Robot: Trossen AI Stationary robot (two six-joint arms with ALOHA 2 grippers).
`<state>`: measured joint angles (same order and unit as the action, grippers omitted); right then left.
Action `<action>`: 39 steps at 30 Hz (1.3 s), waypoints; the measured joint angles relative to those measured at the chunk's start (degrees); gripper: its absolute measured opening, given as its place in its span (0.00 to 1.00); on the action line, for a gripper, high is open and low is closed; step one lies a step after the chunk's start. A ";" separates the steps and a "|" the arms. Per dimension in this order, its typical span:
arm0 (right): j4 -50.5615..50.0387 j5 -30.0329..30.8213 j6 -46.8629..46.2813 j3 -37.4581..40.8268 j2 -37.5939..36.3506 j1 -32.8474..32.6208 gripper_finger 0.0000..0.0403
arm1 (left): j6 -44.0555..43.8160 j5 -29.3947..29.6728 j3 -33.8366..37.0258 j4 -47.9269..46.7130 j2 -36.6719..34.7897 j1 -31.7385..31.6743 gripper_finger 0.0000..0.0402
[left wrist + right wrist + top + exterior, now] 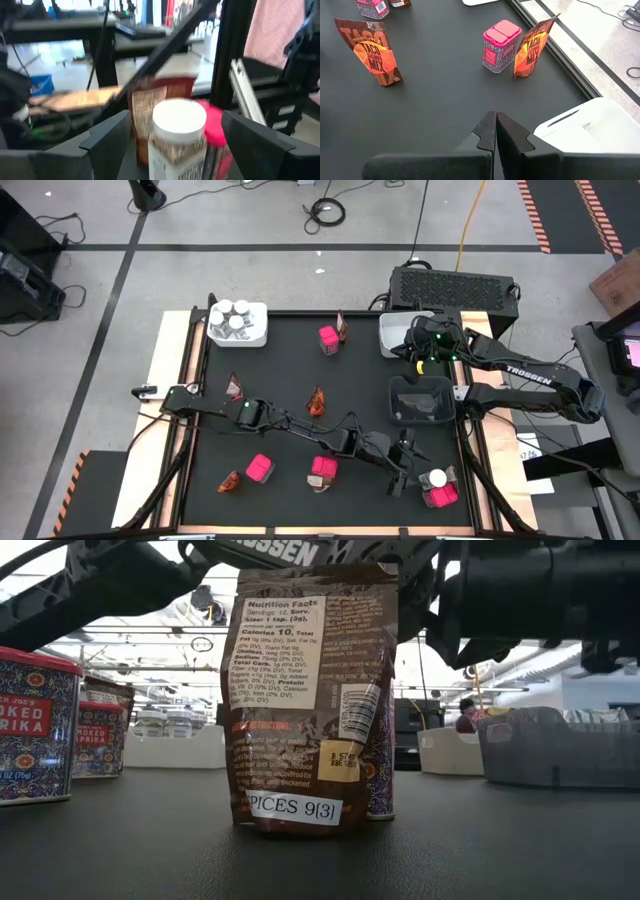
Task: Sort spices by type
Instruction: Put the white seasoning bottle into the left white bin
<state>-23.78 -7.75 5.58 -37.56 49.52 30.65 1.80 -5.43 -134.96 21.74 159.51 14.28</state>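
Closest to the low camera, a brown sachet stands upright on the dark tabletop, its label facing out. Sorting looks partly done: several white-capped jars sit in the white bin at the far left corner, while sachets and pink boxes are scattered about, and the dark bin on the right looks empty (hard to be sure from above). So most of the work seems left. Left tool reaches across to the near right corner with fingers spread wide, holding nothing; a jar stands right between them, with a pink box and a sachet just behind. Right tool hovers by the far white bin, fingers shut and empty
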 joint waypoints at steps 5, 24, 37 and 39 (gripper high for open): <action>2.04 0.04 -0.34 0.00 0.00 -0.01 0.02 | -2.47 -0.42 -0.04 -1.44 -0.09 -0.72 0.78; 5.96 0.26 -5.84 -0.02 -0.01 0.00 0.02 | 1.93 -3.57 -0.02 1.24 0.52 -1.11 0.78; 3.68 0.15 -7.93 -0.02 -0.01 -0.02 0.02 | 1.52 -3.89 -0.02 2.00 3.62 0.48 0.78; 3.68 0.15 -6.95 -0.02 0.00 0.00 0.02 | 1.53 -3.26 -0.04 1.71 4.09 0.55 0.78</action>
<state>-20.10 -7.60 -1.37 -37.58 49.52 30.64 3.33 -8.68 -135.00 23.46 163.59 14.83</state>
